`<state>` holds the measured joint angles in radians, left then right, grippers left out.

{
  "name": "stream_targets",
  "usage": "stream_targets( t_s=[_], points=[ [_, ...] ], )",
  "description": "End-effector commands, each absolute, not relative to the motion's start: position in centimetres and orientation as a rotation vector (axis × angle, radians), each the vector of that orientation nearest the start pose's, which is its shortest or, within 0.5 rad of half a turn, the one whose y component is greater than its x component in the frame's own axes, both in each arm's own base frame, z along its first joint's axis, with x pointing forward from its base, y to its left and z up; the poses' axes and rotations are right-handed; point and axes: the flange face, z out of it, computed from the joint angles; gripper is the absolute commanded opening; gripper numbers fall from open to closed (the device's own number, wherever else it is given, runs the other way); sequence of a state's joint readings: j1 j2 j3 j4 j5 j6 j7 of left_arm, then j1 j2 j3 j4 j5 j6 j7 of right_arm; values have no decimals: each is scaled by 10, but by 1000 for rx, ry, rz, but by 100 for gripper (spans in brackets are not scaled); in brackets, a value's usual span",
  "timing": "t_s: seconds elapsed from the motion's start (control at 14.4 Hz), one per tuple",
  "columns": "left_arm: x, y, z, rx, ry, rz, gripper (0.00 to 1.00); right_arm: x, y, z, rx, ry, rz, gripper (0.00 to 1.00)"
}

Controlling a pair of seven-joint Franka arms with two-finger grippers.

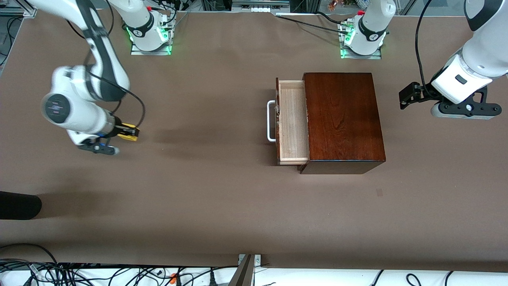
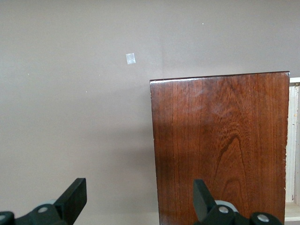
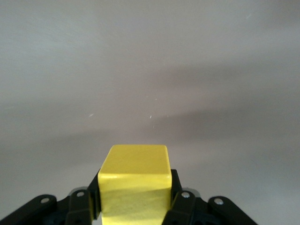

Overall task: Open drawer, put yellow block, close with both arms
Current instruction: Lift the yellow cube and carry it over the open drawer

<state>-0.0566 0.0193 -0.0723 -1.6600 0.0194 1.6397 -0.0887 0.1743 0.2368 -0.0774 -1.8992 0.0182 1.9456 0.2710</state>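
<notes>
Right gripper over bare table toward right arm's end, fingers clamped on yellow block, block between fingertips. Drawer pulled out of wooden box, well apart from block. Left gripper over table beside box, fingers spread apart, arm waiting.

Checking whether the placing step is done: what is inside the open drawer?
The drawer shows only bare pale wood; its part under the box is hidden. The yellow block sits in the right gripper.
</notes>
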Motion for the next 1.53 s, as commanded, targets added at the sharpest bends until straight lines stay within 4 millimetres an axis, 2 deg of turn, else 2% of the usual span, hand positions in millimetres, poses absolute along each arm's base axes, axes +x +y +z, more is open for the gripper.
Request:
stream_targets(
  t_s=[0.0, 0.14, 0.21, 0.35, 0.42, 0.56, 0.7, 1.04, 1.25, 1.46],
  points=[
    [552, -68, 584, -3135, 89, 60, 100, 604, 89, 440, -3148, 252, 319, 0],
    [554, -67, 586, -3133, 87, 52, 100, 600, 128, 475, -3148, 405, 346, 0],
    [555, -67, 586, -3133, 89, 52, 100, 594, 159, 486, -3149, 480, 331, 0],
    [555, -67, 585, -3132, 89, 59, 100, 575, 223, 497, -3053, 755, 343, 0],
    [555, -67, 586, -3132, 89, 57, 100, 568, 246, 499, -2956, 944, 395, 0],
    [555, -67, 586, -3132, 89, 59, 100, 546, 312, 507, -2861, 1149, 420, 0],
    [554, -67, 585, -3132, 89, 62, 100, 530, 378, 503, -2780, 1344, 380, 0],
    [554, -66, 585, -3132, 85, 64, 100, 496, 517, 472, -2517, 1777, 333, 0],
    [554, -65, 585, -3132, 82, 64, 100, 480, 578, 450, -2363, 1947, 310, 0],
    [554, -65, 584, -3132, 82, 69, 100, 463, 609, 441, -2218, 2032, 298, 0]
  ],
)
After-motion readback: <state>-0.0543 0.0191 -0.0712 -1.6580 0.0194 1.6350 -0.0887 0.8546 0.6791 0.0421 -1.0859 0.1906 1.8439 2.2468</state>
